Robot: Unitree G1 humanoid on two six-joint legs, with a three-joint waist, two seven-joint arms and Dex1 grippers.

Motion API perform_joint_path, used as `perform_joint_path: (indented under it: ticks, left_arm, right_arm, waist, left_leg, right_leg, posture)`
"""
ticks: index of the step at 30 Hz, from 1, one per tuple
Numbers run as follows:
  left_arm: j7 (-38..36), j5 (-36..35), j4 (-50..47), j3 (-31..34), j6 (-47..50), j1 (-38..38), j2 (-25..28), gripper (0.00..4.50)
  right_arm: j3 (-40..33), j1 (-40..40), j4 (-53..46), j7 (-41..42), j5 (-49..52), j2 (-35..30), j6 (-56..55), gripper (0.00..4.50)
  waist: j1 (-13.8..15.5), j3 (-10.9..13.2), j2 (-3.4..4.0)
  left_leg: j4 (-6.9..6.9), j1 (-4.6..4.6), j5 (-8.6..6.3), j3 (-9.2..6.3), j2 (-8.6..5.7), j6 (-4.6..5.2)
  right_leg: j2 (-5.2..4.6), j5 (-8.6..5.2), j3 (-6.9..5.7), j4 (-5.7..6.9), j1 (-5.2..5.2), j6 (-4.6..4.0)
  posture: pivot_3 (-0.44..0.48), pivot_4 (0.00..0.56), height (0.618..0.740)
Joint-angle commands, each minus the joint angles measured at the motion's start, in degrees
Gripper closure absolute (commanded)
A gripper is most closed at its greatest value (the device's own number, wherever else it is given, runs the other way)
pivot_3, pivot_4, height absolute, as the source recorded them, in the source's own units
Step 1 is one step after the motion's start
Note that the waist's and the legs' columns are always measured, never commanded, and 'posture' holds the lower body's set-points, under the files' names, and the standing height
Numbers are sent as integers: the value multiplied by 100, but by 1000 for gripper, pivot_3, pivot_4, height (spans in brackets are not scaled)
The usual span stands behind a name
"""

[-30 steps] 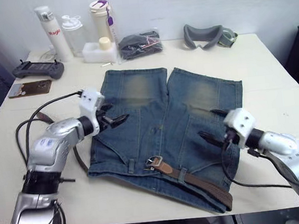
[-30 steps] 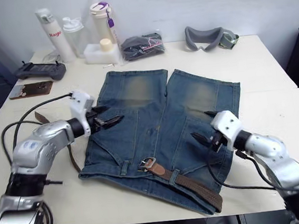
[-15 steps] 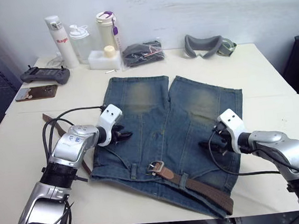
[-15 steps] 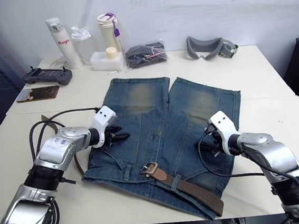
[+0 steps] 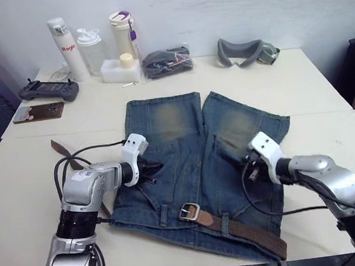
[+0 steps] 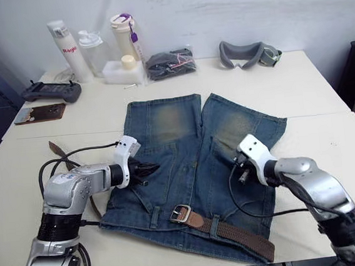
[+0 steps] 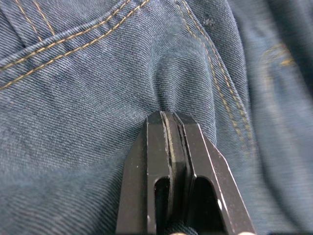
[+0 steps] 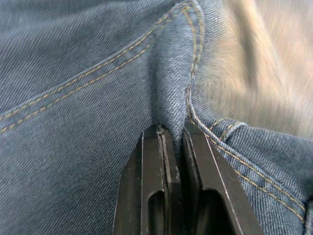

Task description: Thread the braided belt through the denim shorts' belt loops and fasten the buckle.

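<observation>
Denim shorts (image 5: 198, 150) lie flat on the table (image 5: 35, 159), waistband toward the robot, legs pointing to the far wall. Yellowish worn patch on each leg.

Braided belt (image 5: 250, 231) runs along the waistband on the robot's right half, passing under a belt loop (image 5: 224, 221) approx. mid-run. Buckle (image 5: 188, 212) sits near waistband centre, silver frame w/ tan leather tab beside it. Another stretch of brown strap (image 5: 63, 151) shows on the table left of the shorts, partly hidden by the left arm.

Left tool (image 7: 171, 122): fingers pressed together, a small pucker of denim nipped at the tips, on the shorts' left side above the waistband. Right tool (image 8: 169, 131): fingers narrow, a raised fold of denim by a stitched seam caught between them, on the right leg of the shorts.

Containers at far edge of table: white bottle (image 5: 63, 41) w/ red lettering, clear shaker bottle (image 5: 89, 44), cream tumbler (image 5: 123, 29) w/ purple tag; contents can't be made out. White box (image 5: 118, 70) w/ small cream cap on top. Clear plastic bag (image 5: 167, 61) holds a dark bundle. Also grey goggles (image 5: 242, 50), black game controller (image 5: 49, 90), brown card-like item (image 5: 37, 112).
</observation>
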Motion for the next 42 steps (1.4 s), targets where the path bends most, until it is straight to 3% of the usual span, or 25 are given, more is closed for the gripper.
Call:
perform_joint_path:
  ticks: [1,8,12,14,15,18,22,23,25,26,30,34,38,42]
  left_arm:
    - [935,573,929,400,-862,-469,-238,4500]
    - [1133,847,2712,368,-1936,-1524,-504,4500]
    - [1107,817,3299,484,-2222,-1756,-562,4500]
    - [1159,758,3294,615,-2149,-1736,-512,4500]
    - [1142,654,3166,745,-1952,-1677,-454,3963]
    - [1217,284,2554,1281,-1125,-1479,-252,3116]
    - [1544,-209,977,2473,592,-1200,301,1483]
    - [1729,-219,699,2821,947,-1208,296,1054]
    - [2090,-147,126,3594,1665,-1362,176,156]
    - [2218,-94,-85,3852,1905,-1435,101,62]
    - [2960,459,-893,4495,2112,-1719,-170,62]
    - [3662,976,-1012,4747,1755,-1870,-621,62]
    - [4266,1273,-580,5081,1210,-2013,-1111,62]
    - [4996,1299,276,5703,15,-2118,-1417,62]
  right_arm:
    - [63,-1075,1276,-110,-710,178,-1033,4415]
    - [340,-2746,4682,-445,-1681,872,-2722,4415]
    - [267,-3025,5443,-83,-1727,1016,-2842,4415]
    - [90,-3001,5320,63,-1586,992,-2835,3611]
    - [-34,-2941,5114,195,-1465,928,-2790,3152]
    - [-412,-2703,4294,737,-1032,701,-2528,1957]
    - [-682,-1934,2001,2099,-39,89,-1508,155]
    - [-697,-1780,1543,2300,196,-14,-1208,0]
    - [-651,-1501,735,2747,626,-262,-630,0]
    - [-637,-1412,482,2875,742,-343,-441,0]
    - [-442,-1429,3,3157,1100,-323,194,0]
    - [-215,-1717,253,3118,940,-67,81,0]
    - [-126,-1887,436,3058,813,88,-54,0]
    - [-235,-1905,448,2763,700,179,-104,0]
  waist:
    - [2,27,-10]
    - [-11,54,-33]
    - [0,72,-31]
    - [-9,76,-31]
    - [-11,81,-31]
    - [-43,105,-23]
    - [-122,132,-25]
    - [-134,132,-25]
    - [-106,135,-31]
    - [-76,138,-35]
    - [-5,150,-56]
    - [8,153,-61]
    - [35,155,-66]
    - [78,157,-69]
  left_leg:
    - [1,-5,11,0,-6,5]
    - [35,-66,45,3,-6,-30]
    - [49,-85,45,6,-6,-29]
    - [58,-87,45,7,-3,-29]
    - [61,-87,45,6,-3,-29]
    - [70,-87,45,6,-1,-29]
    - [58,-88,39,6,13,-44]
    - [51,-88,36,7,23,-57]
    - [50,-86,29,6,38,-69]
    - [51,-86,28,3,42,-71]
    - [72,-92,6,3,39,-94]
    - [89,-93,-6,4,25,-98]
    - [89,-98,-5,3,21,-97]
    - [87,-111,4,4,23,-67]
  right_leg:
    - [0,2,0,10,-7,4]
    - [3,4,-4,49,-70,5]
    - [1,5,-6,59,-85,7]
    - [1,4,-6,60,-85,7]
    - [1,4,-5,63,-85,7]
    - [1,5,-5,74,-85,7]
    - [17,4,-2,77,-94,7]
    - [27,4,-3,76,-98,7]
    - [37,4,-13,73,-97,7]
    - [39,4,-17,72,-97,7]
    - [34,4,-17,68,-93,7]
    - [21,10,-17,69,-86,12]
    - [18,12,-18,68,-90,14]
    - [18,12,-25,58,-102,14]
  posture:
    - [0,150,738]
    - [0,150,738]
    - [0,150,738]
    - [0,150,738]
    - [0,150,738]
    - [0,150,738]
    - [0,150,738]
    - [0,150,738]
    - [0,150,738]
    - [0,150,738]
    - [0,150,738]
    - [0,150,738]
    - [0,150,738]
    - [0,150,738]
